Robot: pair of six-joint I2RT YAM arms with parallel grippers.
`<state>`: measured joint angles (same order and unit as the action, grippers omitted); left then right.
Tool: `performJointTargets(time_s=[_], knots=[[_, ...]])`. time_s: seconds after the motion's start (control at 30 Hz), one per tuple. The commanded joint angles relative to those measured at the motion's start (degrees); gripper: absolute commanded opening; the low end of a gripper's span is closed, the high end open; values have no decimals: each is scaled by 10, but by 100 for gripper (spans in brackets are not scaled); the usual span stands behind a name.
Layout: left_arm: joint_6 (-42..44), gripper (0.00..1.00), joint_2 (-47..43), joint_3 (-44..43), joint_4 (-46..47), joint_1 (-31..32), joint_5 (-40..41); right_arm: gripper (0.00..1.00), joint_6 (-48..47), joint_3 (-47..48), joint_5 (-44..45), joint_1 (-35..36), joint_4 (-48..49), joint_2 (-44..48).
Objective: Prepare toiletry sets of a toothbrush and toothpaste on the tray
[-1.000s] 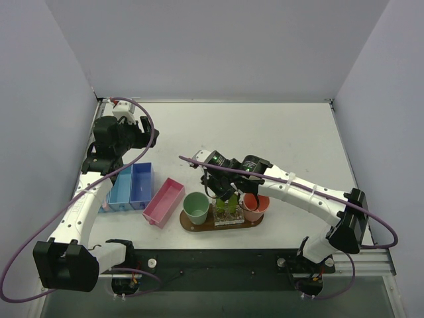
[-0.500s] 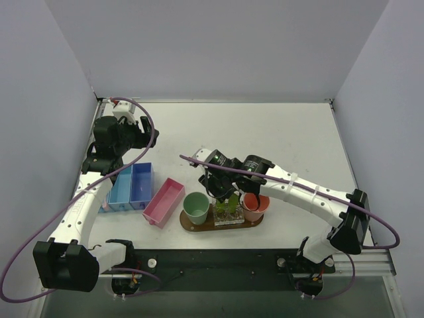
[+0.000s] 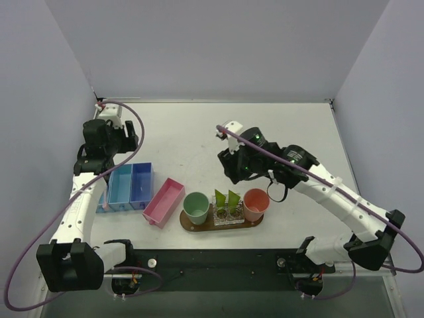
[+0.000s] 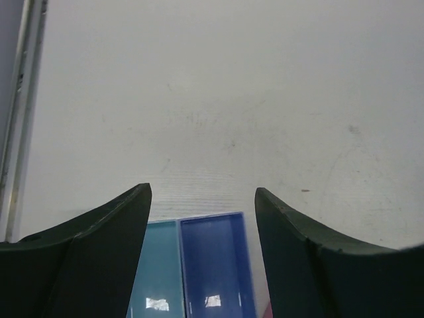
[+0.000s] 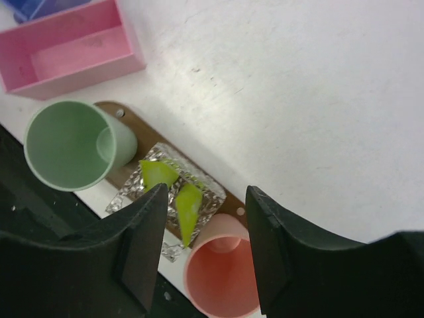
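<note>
The brown oval tray lies at the near edge and carries a green cup, a clear holder and a salmon cup. Two yellow-green toothpaste tubes stand in the holder. My right gripper hangs open above and behind them. In the right wrist view its jaws are apart and empty, over the tubes and salmon cup. My left gripper is open above the blue bins. A slim pink stick, seemingly the toothbrush, shows at the light blue bin's left edge.
A light blue bin and a dark blue bin sit side by side at the left. A pink bin lies slanted between them and the tray. Grey walls close in the table on three sides.
My right gripper has opened and drawn up and back from the clear holder, leaving the green tubes standing free. The left arm has shifted a little to the left.
</note>
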<state>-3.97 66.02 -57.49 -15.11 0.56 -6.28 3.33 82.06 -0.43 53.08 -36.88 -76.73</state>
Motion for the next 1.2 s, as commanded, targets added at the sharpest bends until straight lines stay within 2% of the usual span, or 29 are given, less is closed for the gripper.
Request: performJointTargets(time_s=[0.0, 0.07, 0.1, 0.2, 0.27, 0.3, 0.4, 0.5, 0.53, 0.57, 0.6, 0.77, 0.9, 1.07, 1.17], knots=[[12, 73, -23, 19, -55, -77, 26, 47, -18, -31, -27, -69, 38, 75], [12, 73, -24, 21, -96, -101, 34, 48, -19, -45, -48, -100, 59, 105], [12, 72, -21, 24, -108, -110, 42, 48, -19, -54, -74, -139, 65, 112], [29, 69, -17, 35, -133, -136, 90, 48, -16, -66, -112, -202, 85, 135], [36, 66, -10, 40, -147, -137, 133, 48, -12, -71, -123, -215, 100, 145], [56, 63, 2, 36, -152, -137, 140, 48, -10, -74, -128, -220, 103, 149], [43, 59, 26, 1, -196, -137, 135, 48, 0, -82, -158, -234, 117, 156], [-38, 59, 25, -29, -241, -137, 137, 49, 1, -93, -164, -242, 130, 156], [-66, 67, 19, -30, -250, -137, 186, 49, 3, -95, -168, -244, 136, 155], [-88, 70, 5, -25, -264, -137, 206, 49, 8, -96, -177, -250, 139, 154], [-133, 71, -2, -21, -274, -137, 224, 49, 12, -95, -184, -252, 141, 150], [-230, 79, -42, 5, -329, -143, 310, 49, 29, -87, -212, -256, 153, 143], [-290, 75, -87, 38, -331, -187, 300, 49, 40, -83, -226, -257, 155, 135], [-343, 73, -145, 76, -331, -195, 327, 49, 42, -81, -216, -257, 148, 130], [-365, 71, -151, 110, -318, -223, 293, 49, 44, -76, -213, -256, 139, 128]])
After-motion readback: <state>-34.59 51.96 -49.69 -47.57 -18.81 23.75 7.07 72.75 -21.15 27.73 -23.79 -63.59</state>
